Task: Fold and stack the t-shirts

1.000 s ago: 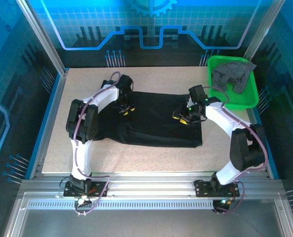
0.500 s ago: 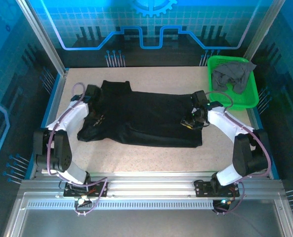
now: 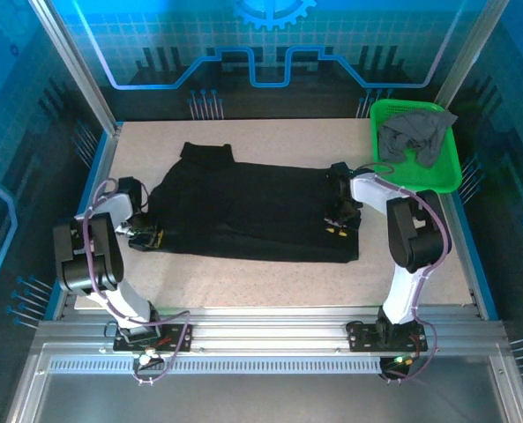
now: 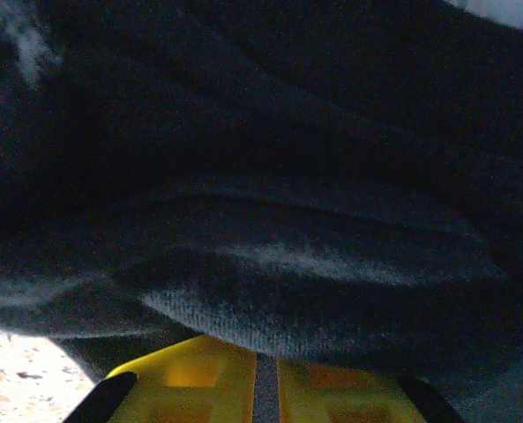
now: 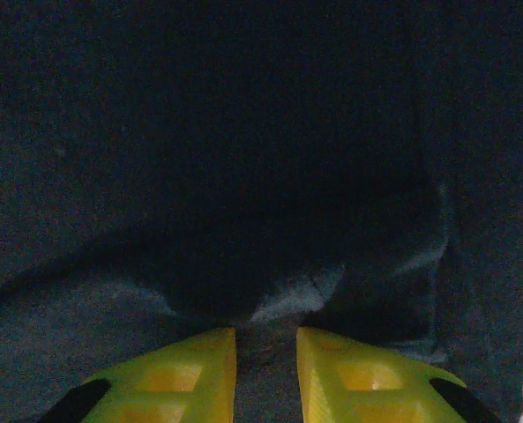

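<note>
A black t-shirt [image 3: 252, 211] lies spread across the middle of the table, its collar end toward the back left. My left gripper [image 3: 146, 237] sits at the shirt's left edge; in the left wrist view its yellow fingers [image 4: 199, 379] stand almost together, with a fold of black cloth [image 4: 314, 291] bunched over the tips of the gripper [image 4: 263, 357]. My right gripper [image 3: 339, 227] rests on the shirt's right part. The right wrist view shows this gripper [image 5: 265, 344] slightly open on the black cloth [image 5: 243, 176], creases fanning out from it. A dark grey t-shirt [image 3: 415, 132] lies crumpled in the basket.
The bright green mesh basket [image 3: 437, 181] stands at the back right corner. Bare beige tabletop [image 3: 270, 286] runs along the front, below the shirt, and along the back. Metal frame posts and blue panels close off the sides.
My left arm swung from the shirt's upper middle out to its left edge, and the cloth there now reaches further left. Both grippers closed partway. The right gripper shifted slightly nearer.
</note>
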Available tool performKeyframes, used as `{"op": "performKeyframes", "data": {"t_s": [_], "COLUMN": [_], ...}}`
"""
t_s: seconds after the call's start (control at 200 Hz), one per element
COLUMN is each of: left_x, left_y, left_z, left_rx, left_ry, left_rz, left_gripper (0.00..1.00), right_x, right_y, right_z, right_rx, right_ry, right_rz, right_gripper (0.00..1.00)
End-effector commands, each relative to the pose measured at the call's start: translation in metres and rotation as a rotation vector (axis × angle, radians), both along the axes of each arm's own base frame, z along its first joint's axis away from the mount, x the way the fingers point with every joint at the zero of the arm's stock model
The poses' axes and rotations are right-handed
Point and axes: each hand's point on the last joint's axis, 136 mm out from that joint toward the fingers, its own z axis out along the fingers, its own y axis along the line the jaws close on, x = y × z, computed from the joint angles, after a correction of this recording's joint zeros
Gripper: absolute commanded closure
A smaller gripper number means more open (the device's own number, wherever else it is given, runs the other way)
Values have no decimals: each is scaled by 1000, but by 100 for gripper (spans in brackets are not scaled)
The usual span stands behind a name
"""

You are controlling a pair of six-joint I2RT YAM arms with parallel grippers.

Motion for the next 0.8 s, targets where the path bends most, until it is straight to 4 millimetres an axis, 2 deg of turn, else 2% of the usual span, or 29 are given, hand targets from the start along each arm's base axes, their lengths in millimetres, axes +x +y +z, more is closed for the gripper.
{"op": "performKeyframes", "data": {"t_s": [0.0, 0.13, 0.32, 0.52, 0.605, 0.705, 0.75, 0.795], "left_x": [-26, -43, -82, -131, -153, -153, -143, -125], "left_y": [17, 13, -3, -5, -5, -1, 2, 9], "left_z": [-16, -21, -30, -17, -12, -7, -3, 7], "left_rx": [24, -3, -52, -12, 11, 32, 36, 52], "left_ry": [90, 102, 137, 187, 261, 257, 231, 178], "left_rz": [37, 67, 160, 272, 326, 369, 380, 363], "left_gripper": [85, 85, 84, 85, 91, 92, 91, 83], "right_x": [-12, -21, -39, -75, -88, -89, -80, -67], "right_y": [-19, -16, -4, -1, -1, 2, 6, 10], "right_z": [-9, -14, -12, -6, -4, 0, 5, 15], "right_rx": [-96, -89, -90, -81, -75, -51, -34, -22], "right_ry": [86, 107, 118, 142, 144, 126, 93, 37], "right_rz": [47, 63, 114, 114, 115, 123, 142, 166], "right_gripper": [74, 73, 72, 71, 70, 69, 68, 65]}}
